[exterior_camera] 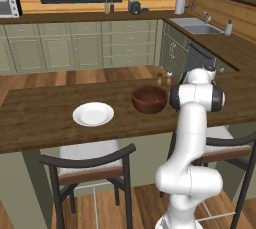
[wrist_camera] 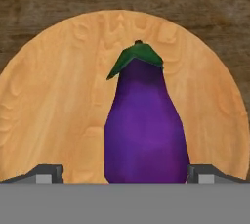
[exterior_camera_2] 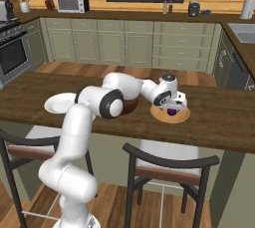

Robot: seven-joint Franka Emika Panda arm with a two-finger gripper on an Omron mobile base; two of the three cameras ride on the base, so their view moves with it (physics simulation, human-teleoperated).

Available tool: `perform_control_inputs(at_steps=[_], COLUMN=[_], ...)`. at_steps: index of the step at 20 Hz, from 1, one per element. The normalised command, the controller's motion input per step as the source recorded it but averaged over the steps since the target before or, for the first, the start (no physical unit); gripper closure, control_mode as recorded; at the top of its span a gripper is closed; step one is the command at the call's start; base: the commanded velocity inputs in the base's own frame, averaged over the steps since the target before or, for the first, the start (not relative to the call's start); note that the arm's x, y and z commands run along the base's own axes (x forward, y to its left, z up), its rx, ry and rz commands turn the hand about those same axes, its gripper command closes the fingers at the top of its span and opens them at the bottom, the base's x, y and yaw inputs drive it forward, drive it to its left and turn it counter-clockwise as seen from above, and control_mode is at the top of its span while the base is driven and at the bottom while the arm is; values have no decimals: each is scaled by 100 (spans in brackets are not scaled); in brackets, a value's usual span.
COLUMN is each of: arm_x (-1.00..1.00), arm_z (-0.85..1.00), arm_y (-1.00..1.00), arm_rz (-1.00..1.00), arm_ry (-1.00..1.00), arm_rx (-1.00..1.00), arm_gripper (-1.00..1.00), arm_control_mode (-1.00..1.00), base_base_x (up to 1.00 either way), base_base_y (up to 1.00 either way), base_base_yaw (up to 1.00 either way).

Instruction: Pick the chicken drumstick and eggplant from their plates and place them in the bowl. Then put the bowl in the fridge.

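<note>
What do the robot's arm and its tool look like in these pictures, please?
The arm is glossy white, built of rounded tubular links with dark grey joint caps; no cables are visible. The tool ends in two small, blocky dark grey fingertips.

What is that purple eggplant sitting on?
The eggplant lies on a round tan-orange plate, which rests on the dark wooden counter. The part of the plate beneath the eggplant is covered. The open gripper straddles its wide end.

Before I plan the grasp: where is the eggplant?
The eggplant lies on the tan-orange plate on the wooden counter, right of the bowl in the right base view, between the open claw fingertips.
</note>
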Motion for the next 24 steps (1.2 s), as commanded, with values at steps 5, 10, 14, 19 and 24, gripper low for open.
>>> perform_control_inputs(at_steps=[5, 10, 14, 19, 24], arm_x=[15, 11, 9, 4, -3], arm_z=[-13, -22, -31, -18, 0], arm_y=[-7, -4, 0, 0, 0], arm_rz=[0, 0, 0, 0, 0], arm_ry=[0, 0, 0, 0, -1], arm_rx=[-2, -1, 0, 0, 0], arm_gripper=[-100, -100, -100, 100, 100], arm_control_mode=[-100, -100, -100, -100, -100], base_base_x=[0, 0, 0, 0, 0], base_base_y=[0, 0, 0, 0, 0], base_base_yaw=[0, 0, 0, 0, 0])
